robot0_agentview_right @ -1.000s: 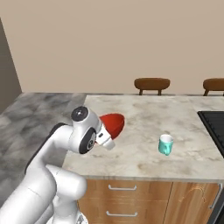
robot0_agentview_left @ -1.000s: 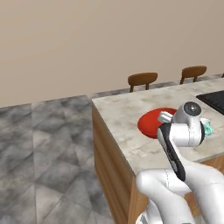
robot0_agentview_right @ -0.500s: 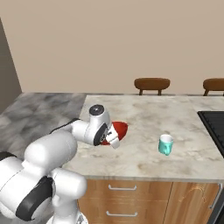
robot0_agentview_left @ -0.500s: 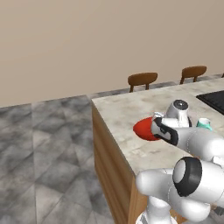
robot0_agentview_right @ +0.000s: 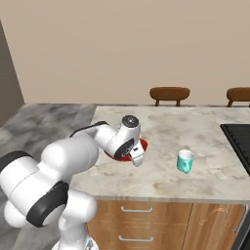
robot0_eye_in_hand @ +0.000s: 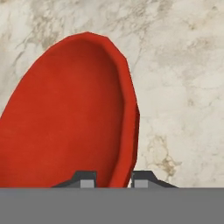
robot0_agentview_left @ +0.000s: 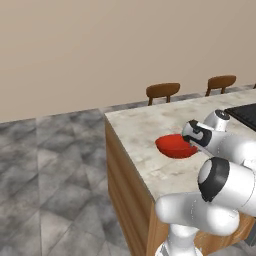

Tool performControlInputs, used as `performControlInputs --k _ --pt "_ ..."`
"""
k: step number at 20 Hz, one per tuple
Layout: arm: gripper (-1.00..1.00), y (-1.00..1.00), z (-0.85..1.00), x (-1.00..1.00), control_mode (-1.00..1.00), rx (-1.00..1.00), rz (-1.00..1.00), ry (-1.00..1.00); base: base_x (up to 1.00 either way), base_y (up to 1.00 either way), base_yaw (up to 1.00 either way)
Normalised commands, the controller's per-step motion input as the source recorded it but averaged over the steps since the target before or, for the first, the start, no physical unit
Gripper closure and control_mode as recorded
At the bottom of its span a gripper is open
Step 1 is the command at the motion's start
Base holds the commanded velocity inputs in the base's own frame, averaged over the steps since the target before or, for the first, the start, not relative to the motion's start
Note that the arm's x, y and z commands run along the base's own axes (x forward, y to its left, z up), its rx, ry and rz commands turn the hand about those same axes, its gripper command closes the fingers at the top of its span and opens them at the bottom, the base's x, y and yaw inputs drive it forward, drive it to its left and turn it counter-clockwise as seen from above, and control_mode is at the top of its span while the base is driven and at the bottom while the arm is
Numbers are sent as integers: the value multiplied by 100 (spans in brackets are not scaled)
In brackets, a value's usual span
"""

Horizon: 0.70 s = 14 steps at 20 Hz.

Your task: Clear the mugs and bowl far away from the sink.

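Three views were examined. Left base view: the arm was folded low over the marble counter, forearm level and wrist turned down, with the claw at the near rim of the red bowl. The fingers themselves were hidden behind the wrist.

Right base view: the elbow was bent sharply and the hand pitched down over the bowl, which showed just behind the claw. The teal mug stood well apart from the claw, toward the black cooktop.

Hand view: the two finger tips straddled the bowl's rim, one inside the wall and one outside, the gap still open around that rim. The bowl's interior lay ahead of the claw, with bare counter beside the outer finger.

Judgement: the bowl-clearing step was in hand, with the grip not yet made. The next move would call for closing the claw, then carrying or dragging the bowl further off without the thin rim slipping; the mug remained to be dealt with.
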Motion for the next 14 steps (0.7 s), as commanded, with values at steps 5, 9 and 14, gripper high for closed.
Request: performControlInputs --k 5,9,14 --pt "100 0 -35 0 -100 -8 0 -12 0 0 0" --pt "100 0 -32 0 -100 -7 0 -10 0 0 0" --pt "100 0 -24 0 -100 -4 0 -5 0 0 0"
